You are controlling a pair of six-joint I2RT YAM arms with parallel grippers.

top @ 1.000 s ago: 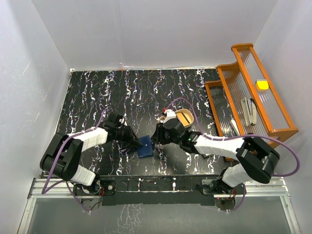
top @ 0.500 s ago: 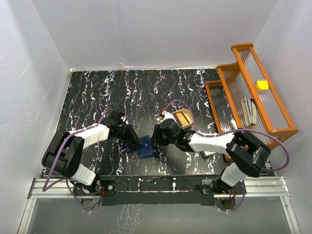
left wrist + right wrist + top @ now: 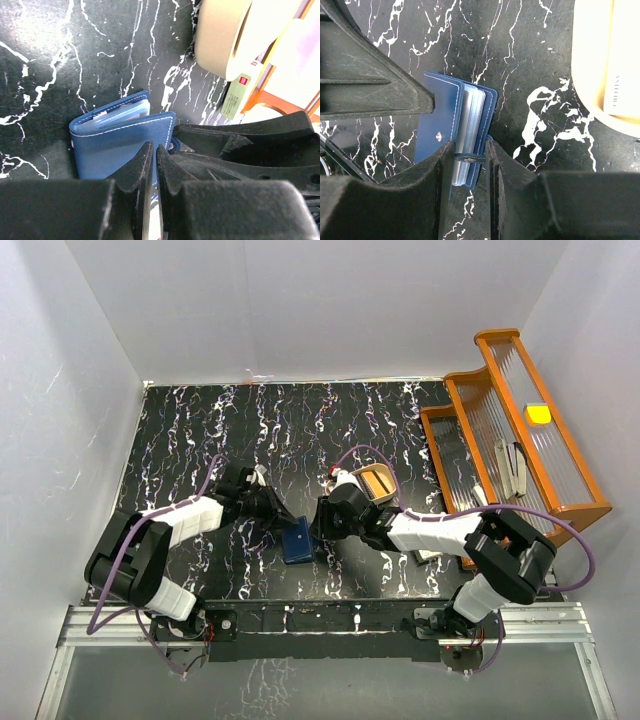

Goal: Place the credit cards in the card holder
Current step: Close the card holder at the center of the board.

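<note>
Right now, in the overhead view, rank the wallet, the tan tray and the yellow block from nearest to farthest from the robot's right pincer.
1. The wallet: right at the right pincer, on its left.
2. The tan tray: farther back on the table, to the right.
3. The yellow block: far right, up in the orange rack.

- L gripper [image 3: 152, 162]: jaws nearly together, thin gap.
- Blue card holder [image 3: 117, 142] at its tips, part-open; pale cards [image 3: 125, 112] inside.
- R gripper [image 3: 176, 145] on right, at holder's edge.
- Tan tray [image 3: 220, 35] ahead-right.
</note>
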